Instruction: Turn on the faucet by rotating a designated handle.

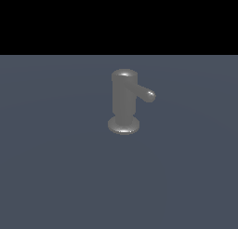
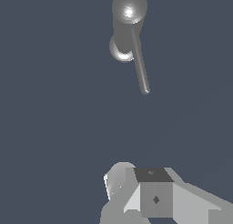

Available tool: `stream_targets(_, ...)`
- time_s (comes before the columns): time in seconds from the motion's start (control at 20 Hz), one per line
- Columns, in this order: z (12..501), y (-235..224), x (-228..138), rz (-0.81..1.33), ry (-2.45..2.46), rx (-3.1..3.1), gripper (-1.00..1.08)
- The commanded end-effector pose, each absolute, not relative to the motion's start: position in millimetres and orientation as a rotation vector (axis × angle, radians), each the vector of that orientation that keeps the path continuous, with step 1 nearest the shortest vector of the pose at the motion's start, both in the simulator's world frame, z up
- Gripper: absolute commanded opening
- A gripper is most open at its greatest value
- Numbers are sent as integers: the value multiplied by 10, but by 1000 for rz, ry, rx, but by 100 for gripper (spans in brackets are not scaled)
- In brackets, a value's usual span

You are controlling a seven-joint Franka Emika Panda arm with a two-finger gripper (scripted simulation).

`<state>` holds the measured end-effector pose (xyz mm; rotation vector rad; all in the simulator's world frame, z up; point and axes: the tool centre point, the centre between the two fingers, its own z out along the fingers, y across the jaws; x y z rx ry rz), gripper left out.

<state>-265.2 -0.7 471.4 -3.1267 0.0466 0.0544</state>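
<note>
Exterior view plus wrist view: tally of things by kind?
Faucet: 1
Handle: 1, projecting sideways near the faucet's top
Claw: 1, wrist view only, apart from the faucet
Total: 3

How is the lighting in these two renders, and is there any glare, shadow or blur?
Exterior view: dim and flat, small highlights on the faucet cap and base, no clear cast shadow, black band across the top. Wrist view: bright glare spot on the cap, the handle sharp, the gripper evenly lit; no blur.
</note>
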Motion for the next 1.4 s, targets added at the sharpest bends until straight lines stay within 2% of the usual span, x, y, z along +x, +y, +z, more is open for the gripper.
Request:
stream_targets(0.0, 4714, -7, -2652, 54, 47, -3127, -100)
stream_targets(0.6, 4390, -21, -2566, 48, 6, -3129, -100)
stream_targets(1.35, 3311, -56, -2249, 24, -129, -3133, -100)
